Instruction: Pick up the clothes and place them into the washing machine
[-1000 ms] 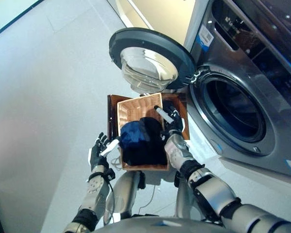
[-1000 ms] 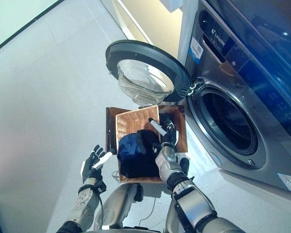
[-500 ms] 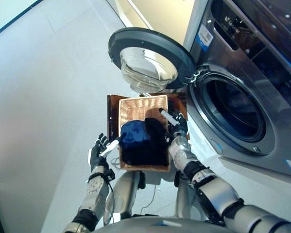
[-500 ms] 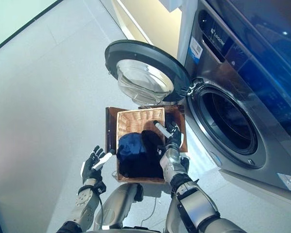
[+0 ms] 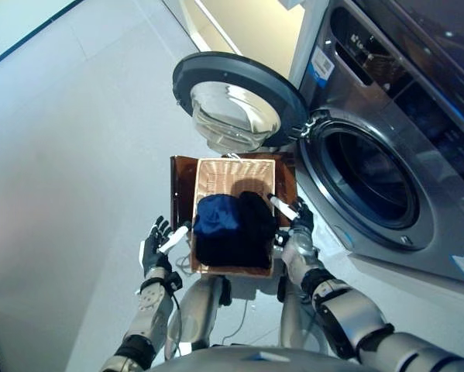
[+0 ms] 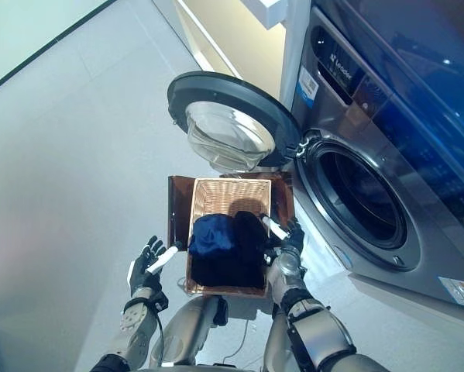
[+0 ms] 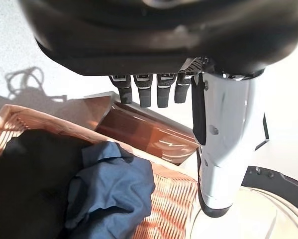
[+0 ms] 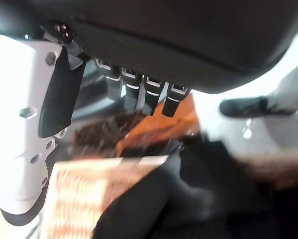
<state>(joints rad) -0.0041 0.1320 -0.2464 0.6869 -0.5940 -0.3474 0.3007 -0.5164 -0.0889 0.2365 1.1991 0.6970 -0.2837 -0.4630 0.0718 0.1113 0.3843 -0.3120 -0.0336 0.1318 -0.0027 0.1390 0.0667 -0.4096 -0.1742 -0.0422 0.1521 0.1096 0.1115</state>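
A shallow wicker basket (image 5: 232,174) rests on the low dark brown box (image 5: 180,177) in front of the open washing machine. A blue garment (image 5: 216,215) and a black garment (image 5: 253,231) lie heaped in its near half. My right hand (image 5: 295,232) is open beside the basket's right rim, close to the black garment, with the white-covered thumb pointing over the rim; it holds nothing. In the right wrist view the straight fingers (image 8: 139,92) hang above the black garment (image 8: 188,199). My left hand (image 5: 156,244) is open and empty left of the basket; its wrist view shows the blue garment (image 7: 114,189).
The washing machine's dark drum opening (image 5: 365,182) is to the right of the basket. Its round glass door (image 5: 238,99) stands swung open beyond the basket. Pale grey floor (image 5: 69,155) spreads to the left.
My right hand has drawn back a little to the right, nearer me. The basket has turned squarer on the box. The left hand has stayed put.
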